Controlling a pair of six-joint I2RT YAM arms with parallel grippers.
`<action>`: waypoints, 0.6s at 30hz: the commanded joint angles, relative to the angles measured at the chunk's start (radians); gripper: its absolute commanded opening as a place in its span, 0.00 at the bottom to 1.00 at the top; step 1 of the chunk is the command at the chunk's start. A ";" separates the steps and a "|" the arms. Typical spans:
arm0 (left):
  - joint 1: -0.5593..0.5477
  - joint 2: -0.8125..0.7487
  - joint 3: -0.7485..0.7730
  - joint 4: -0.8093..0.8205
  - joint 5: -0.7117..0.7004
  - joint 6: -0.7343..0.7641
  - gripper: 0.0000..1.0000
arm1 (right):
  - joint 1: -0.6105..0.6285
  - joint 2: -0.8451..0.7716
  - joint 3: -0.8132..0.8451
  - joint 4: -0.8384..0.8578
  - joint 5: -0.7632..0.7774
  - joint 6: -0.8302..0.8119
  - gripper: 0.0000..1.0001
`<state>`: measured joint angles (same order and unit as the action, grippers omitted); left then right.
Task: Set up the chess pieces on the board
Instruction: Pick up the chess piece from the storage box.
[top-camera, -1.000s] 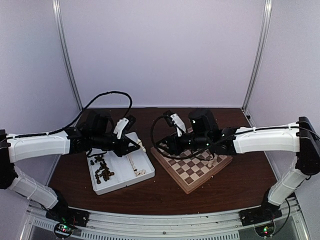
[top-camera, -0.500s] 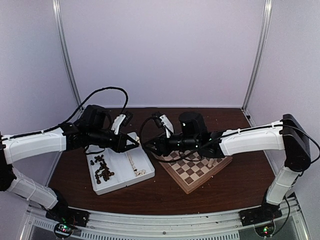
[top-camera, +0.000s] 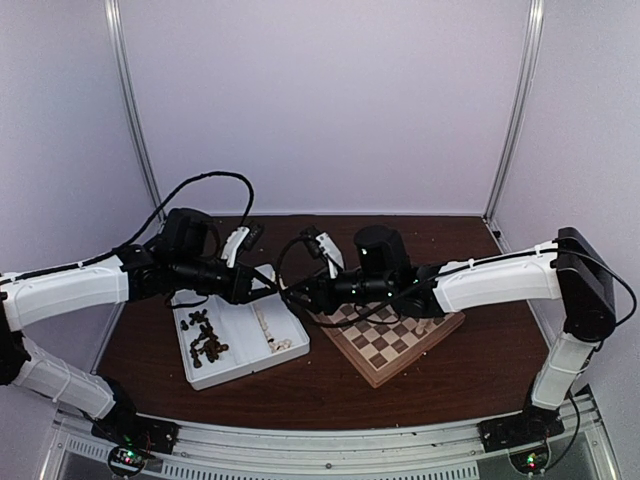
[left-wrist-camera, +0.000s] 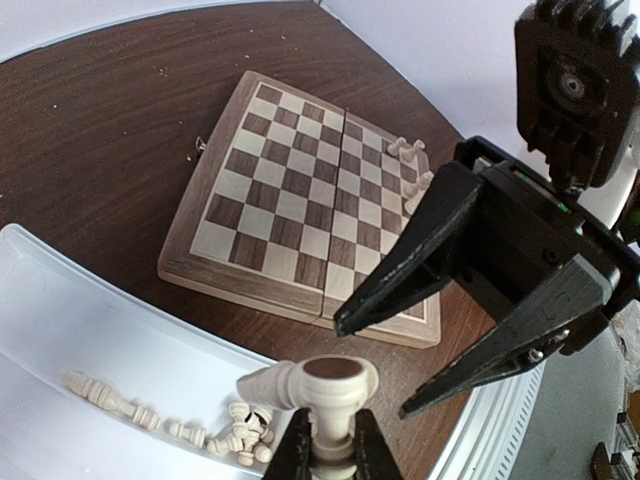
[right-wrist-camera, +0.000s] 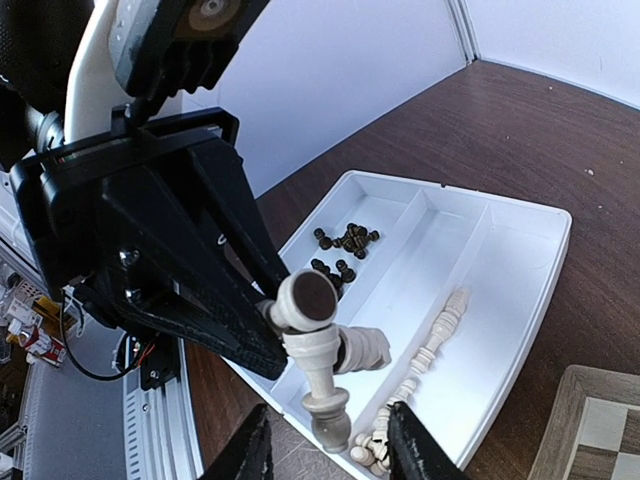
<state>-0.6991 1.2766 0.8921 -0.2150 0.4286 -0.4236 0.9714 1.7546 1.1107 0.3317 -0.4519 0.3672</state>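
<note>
Cream piece (left-wrist-camera: 335, 385) is pinched mid-air in the left claw (left-wrist-camera: 330, 450), which is clamped tight on the stem with the felt base pointing out past the fingertips. Something cream also sticks out sideways next to it. It could be a second piece caught in the same pinch, can't tell.

The right claw (left-wrist-camera: 372, 368) is partly open, nose-to-nose with the left. Its fingers straddle the piece on either side but don't look to be touching it, and it holds nothing. This reads as a handover: the left arm covers the tray, the right arm covers the board, so the piece gets passed over the gap. Base-out is the sensible presentation, since it gives the right claw a free end to take.

From the top view, the meeting point is above the tray's 3 o'clock edge, off the board's 10 o'clock corner.

- board (left-wrist-camera: 290, 190): mostly bare, a few cream pieces (left-wrist-camera: 410, 165) near its 2 o'clock edge in the left wrist view
- white tray (right-wrist-camera: 520, 290): at 9 o'clock of the board on the brown worktop (left-wrist-camera: 100, 130)
- dark pieces (right-wrist-camera: 345, 238): heaped in one tray compartment
- loose cream ones (left-wrist-camera: 150, 415): lying in the other compartment

Task is early, with most pieces not yet placed.

Risk: if two pieces are pinched, one drops at release.
</note>
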 joint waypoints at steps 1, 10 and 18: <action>0.010 -0.016 0.030 0.015 0.025 -0.008 0.00 | 0.012 0.009 0.018 0.035 -0.022 0.001 0.37; 0.009 -0.020 0.034 0.023 0.045 -0.009 0.00 | 0.012 0.019 0.022 0.030 -0.028 0.001 0.33; 0.010 -0.017 0.034 0.029 0.049 -0.010 0.00 | 0.012 0.017 0.020 0.035 -0.033 0.004 0.25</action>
<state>-0.6991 1.2762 0.8925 -0.2146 0.4572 -0.4267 0.9768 1.7618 1.1107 0.3351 -0.4717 0.3683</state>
